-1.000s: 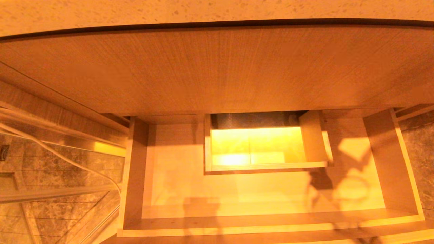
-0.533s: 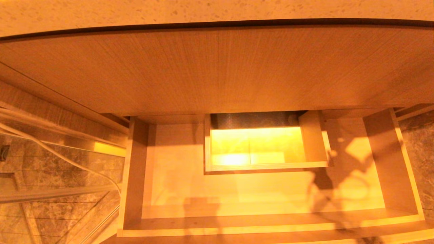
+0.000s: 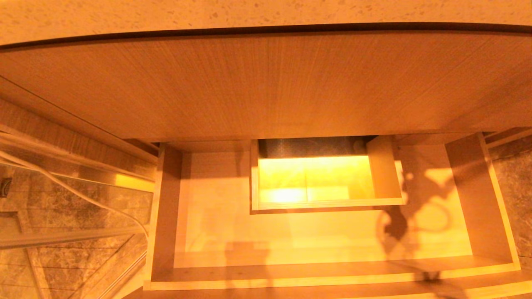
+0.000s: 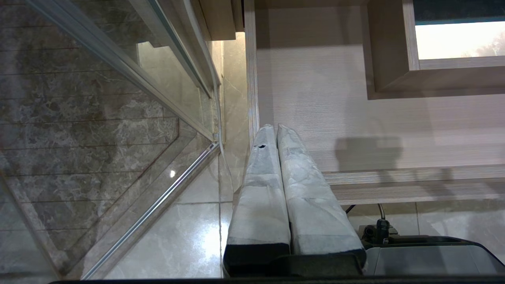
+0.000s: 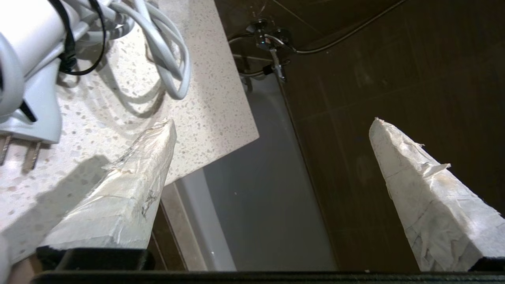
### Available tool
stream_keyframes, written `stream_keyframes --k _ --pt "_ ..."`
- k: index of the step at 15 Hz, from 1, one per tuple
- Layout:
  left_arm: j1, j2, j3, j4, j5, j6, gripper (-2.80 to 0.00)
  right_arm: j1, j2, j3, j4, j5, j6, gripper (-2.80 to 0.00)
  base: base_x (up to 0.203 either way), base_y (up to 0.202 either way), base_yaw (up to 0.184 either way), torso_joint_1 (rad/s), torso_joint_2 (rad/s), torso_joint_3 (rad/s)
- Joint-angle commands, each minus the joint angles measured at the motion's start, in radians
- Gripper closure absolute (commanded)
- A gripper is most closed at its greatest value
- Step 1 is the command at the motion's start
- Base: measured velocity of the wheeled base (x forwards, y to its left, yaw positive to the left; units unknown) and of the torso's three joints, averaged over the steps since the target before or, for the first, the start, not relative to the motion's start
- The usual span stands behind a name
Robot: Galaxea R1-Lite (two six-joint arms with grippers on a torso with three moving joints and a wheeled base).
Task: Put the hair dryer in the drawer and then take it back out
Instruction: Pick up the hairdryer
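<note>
The drawer [image 3: 165, 207] stands pulled open below the wood panel, its pale floor bare around the boxed cut-out [image 3: 324, 182]. Neither gripper shows in the head view. The white hair dryer [image 5: 27, 35] lies on the speckled countertop [image 5: 205, 102], its coiled cord [image 5: 165, 47] bound with black ties and its plug [image 5: 31, 118] beside it. My right gripper [image 5: 273, 121] is open, one fingertip over the countertop's corner close to the cord, nothing between the fingers. My left gripper [image 4: 275, 127] is shut and empty, hanging by the drawer's [image 4: 315, 98] front left corner.
A tall wood panel [image 3: 266, 83] and the countertop's edge [image 3: 266, 12] rise above the drawer. A glass partition [image 3: 75, 199] with a white cable and marble tiles stands to the left. A tap with hoses [image 5: 270, 43] sits beyond the countertop's end over dark floor.
The shadow on the right part of the drawer's floor has shifted and changed shape. The drawer itself has not moved.
</note>
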Motion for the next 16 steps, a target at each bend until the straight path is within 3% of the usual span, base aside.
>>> stream_keyframes --k 1,9,16 --pt "0.0 0.0 0.0 -0.001 0.0 0.0 0.0 -0.012 0.024 0.006 -0.018 -0.004 -0.034 -2.8 0.0 0.0 0.0 0.0 0.0 0.0" --pt "0.0 0.0 0.0 -0.001 0.0 0.0 0.0 -0.09 0.085 0.01 -0.14 -0.004 -0.092 -2.8 0.0 0.0 0.0 0.0 0.0 0.0" --pt "0.0 0.0 0.0 -0.001 0.0 0.0 0.0 -0.123 0.097 0.024 -0.165 -0.005 -0.098 -2.8 0.0 0.0 0.0 0.0 0.0 0.0"
